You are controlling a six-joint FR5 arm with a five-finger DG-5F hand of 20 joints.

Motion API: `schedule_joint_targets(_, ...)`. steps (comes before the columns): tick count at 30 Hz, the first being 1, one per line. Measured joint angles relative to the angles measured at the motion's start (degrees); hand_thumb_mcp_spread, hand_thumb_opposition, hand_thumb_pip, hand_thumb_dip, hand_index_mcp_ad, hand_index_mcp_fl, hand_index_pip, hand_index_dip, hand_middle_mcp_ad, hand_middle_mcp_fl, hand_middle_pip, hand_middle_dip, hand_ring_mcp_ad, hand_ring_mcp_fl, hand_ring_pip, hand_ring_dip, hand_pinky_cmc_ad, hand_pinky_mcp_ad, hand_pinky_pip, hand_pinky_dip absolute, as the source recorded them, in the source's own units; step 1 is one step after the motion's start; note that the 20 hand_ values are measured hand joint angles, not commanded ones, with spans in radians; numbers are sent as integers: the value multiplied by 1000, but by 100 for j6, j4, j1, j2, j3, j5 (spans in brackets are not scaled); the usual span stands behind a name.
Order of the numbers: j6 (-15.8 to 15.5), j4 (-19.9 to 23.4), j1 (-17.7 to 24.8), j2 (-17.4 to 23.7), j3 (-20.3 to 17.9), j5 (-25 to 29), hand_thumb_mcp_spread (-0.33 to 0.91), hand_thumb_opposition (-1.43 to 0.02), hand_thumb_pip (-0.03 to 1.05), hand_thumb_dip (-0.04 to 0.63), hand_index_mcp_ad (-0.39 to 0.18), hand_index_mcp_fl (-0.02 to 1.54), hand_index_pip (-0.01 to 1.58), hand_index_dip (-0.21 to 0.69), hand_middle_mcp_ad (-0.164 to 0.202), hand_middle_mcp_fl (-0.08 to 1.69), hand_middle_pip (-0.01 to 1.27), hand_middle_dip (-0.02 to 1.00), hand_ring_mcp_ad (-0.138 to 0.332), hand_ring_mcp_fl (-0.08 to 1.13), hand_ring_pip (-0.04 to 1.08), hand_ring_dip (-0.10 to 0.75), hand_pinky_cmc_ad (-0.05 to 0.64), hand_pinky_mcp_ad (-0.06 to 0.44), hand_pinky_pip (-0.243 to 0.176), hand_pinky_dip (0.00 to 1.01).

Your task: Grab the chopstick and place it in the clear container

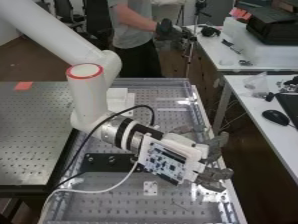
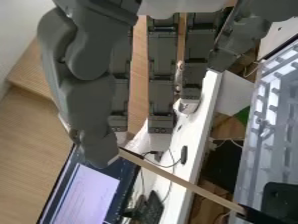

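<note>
The hand (image 1: 211, 162) is out over the bench's right edge, fingers straight and spread. In the wrist view the fingers of the hand (image 2: 161, 95) hang straight, with the thumb bent down beside them. A thin wooden chopstick (image 2: 183, 184) runs on a slant from the thumb's tip to a dark piece at its far end; it looks separate from the straight fingers. Whether the thumb touches it, I cannot tell. Clear, see-through walls (image 1: 194, 102) edge the perforated bench; a clear ribbed structure (image 2: 256, 142) stands beside the chopstick. Which one is the container is unclear.
A black plate with round holes (image 1: 110, 162) and a white block (image 1: 117, 95) sit on the bench. Cables loop beside the arm. A white side table (image 1: 256, 125) with a mouse (image 1: 275, 117) stands to the right. A lit screen (image 2: 86, 192) lies beyond the thumb.
</note>
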Motion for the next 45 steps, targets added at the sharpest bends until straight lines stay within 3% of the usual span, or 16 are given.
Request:
schedule_joint_targets(39, 83, 112, -1, 120, -327, 60, 623, -859, 463, 276, -220, 1049, 99, 328, 79, 997, 175, 646, 119, 435, 106, 332, 380, 141, -19, 192)
schedule_joint_targets(45, 233, 223, 47, 100, -296, -1, 623, -859, 463, 276, -220, 1035, 99, 328, 75, 972, 164, 646, 119, 438, 106, 332, 387, 138, -17, 192)
